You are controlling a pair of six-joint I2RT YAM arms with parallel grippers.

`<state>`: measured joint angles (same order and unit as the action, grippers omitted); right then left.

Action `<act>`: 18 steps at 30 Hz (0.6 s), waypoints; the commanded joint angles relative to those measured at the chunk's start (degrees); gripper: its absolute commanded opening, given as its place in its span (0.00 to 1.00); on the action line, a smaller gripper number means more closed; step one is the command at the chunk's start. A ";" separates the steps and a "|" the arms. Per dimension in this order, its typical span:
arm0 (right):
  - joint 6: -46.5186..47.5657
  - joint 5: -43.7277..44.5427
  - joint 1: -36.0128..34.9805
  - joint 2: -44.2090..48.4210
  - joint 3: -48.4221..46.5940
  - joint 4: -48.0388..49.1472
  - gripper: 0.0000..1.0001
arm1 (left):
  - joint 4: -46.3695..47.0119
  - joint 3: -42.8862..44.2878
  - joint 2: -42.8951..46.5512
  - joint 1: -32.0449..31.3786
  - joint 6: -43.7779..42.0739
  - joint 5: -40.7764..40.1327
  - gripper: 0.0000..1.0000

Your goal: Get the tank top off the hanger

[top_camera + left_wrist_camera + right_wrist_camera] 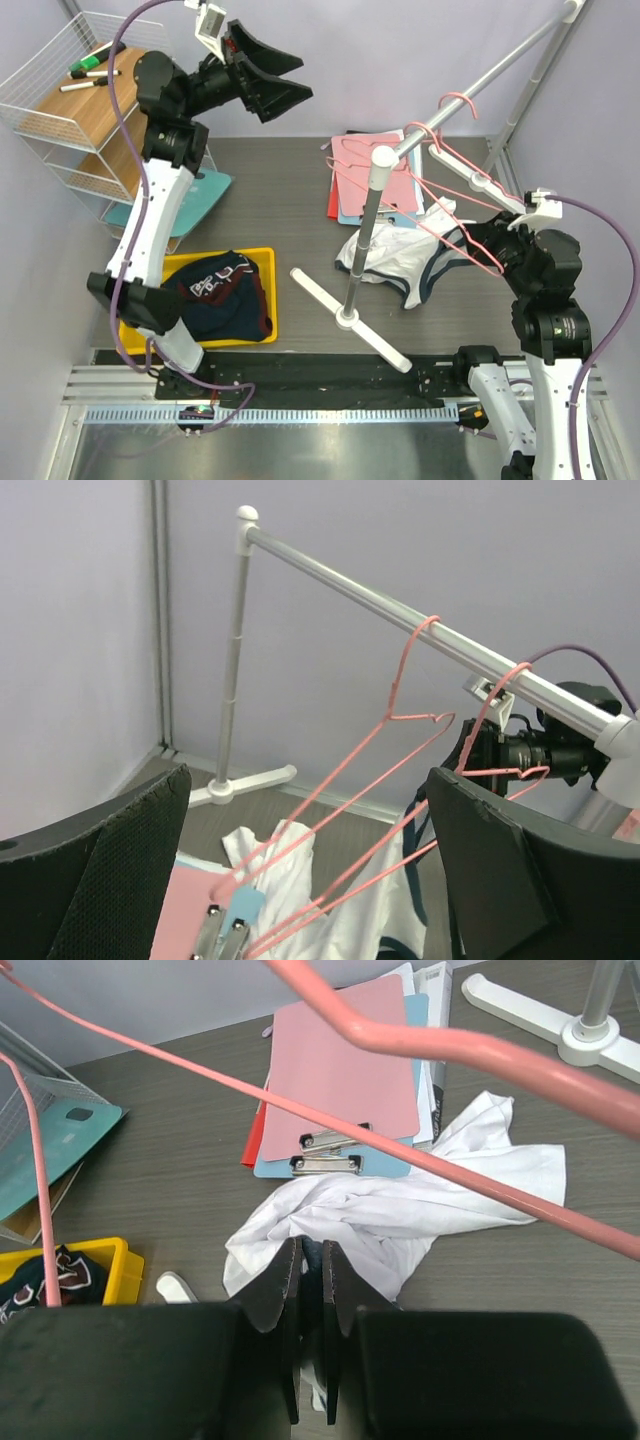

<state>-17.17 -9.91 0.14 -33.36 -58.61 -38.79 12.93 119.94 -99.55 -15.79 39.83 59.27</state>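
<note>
Tank top (pixel 395 262) heaped on table (pixel 270 200), centre-right of frame, beneath pink hangers (pixel 455 170). Appears mostly off. R claw (pixel 311 1255) near shut, hold unclear. L claw (pixel 303 80) wide open, empty. You've still to confirm the strap is clear.

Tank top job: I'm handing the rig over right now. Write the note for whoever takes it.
Left end effector: open, empty, raised high, away from the rack.
Right end effector: closed to a narrow slit well above the table, apparently pinching the garment's navy trim.
White tank top with navy trim: crumpled on the dark grey table beside the rack's base. The pink wire hangers hang on the silver rail, their lower wires sloping towards the garment.
Done: most of the garment lies on the table.
Left: I cannot tell whether a strap is still looped on a hanger. Check, then pull it free.
</note>
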 commanded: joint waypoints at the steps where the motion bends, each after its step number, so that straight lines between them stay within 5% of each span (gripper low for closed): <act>1: -3.66 5.24 -0.14 0.67 -2.04 0.38 0.01 | -5.72 -9.70 10.14 -1.26 -0.99 -8.54 1.00; 5: -4.71 9.54 -0.14 2.95 -0.98 -1.11 0.01 | -3.45 -21.04 21.90 -4.49 1.83 -11.19 1.00; 8: -5.24 13.67 -0.14 3.83 -2.73 -2.52 0.01 | -7.10 -30.00 29.11 -10.54 -3.59 -12.94 1.00; 18: -5.24 20.81 -0.14 7.25 -10.47 -7.53 0.01 | -11.87 -43.03 43.11 -30.23 -8.45 -18.75 1.00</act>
<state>-21.98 5.74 0.14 -28.84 -65.10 -45.63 2.22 79.88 -60.38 -39.66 34.02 43.53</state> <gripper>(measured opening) 0.125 0.996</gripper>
